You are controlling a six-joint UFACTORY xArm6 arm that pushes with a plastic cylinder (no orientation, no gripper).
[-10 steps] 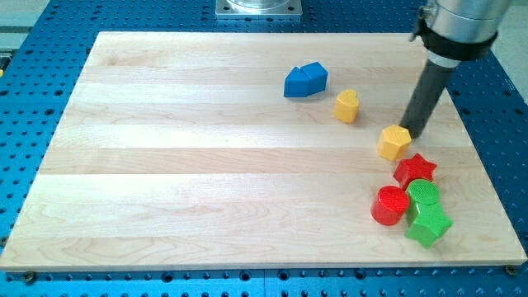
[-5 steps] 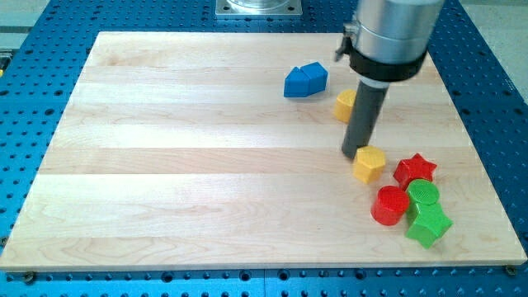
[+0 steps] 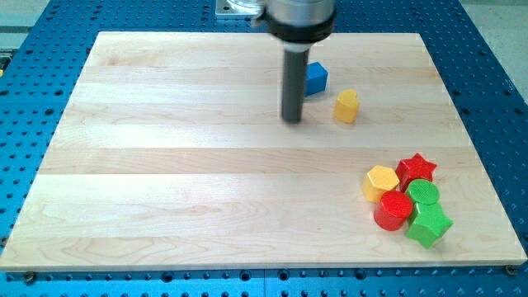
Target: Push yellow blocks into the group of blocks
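A yellow hexagonal block [image 3: 380,182] lies at the view's lower right, touching the red star [image 3: 416,169] and the red cylinder [image 3: 393,209]. A green cylinder [image 3: 423,194] and a green star [image 3: 428,225] complete that group. A second yellow block [image 3: 346,106] stands alone at the upper middle right. My tip [image 3: 291,120] rests on the board to its left, with a clear gap between them. Blue blocks [image 3: 316,77] sit just behind the rod, partly hidden by it.
The wooden board [image 3: 165,165] lies on a blue perforated table [image 3: 495,99]. A metal mount [image 3: 235,8] shows at the view's top edge.
The yellow hexagonal block moved down and to the right into the group. My tip then swung left and up, past the lone yellow block, to a spot beside the blue blocks.
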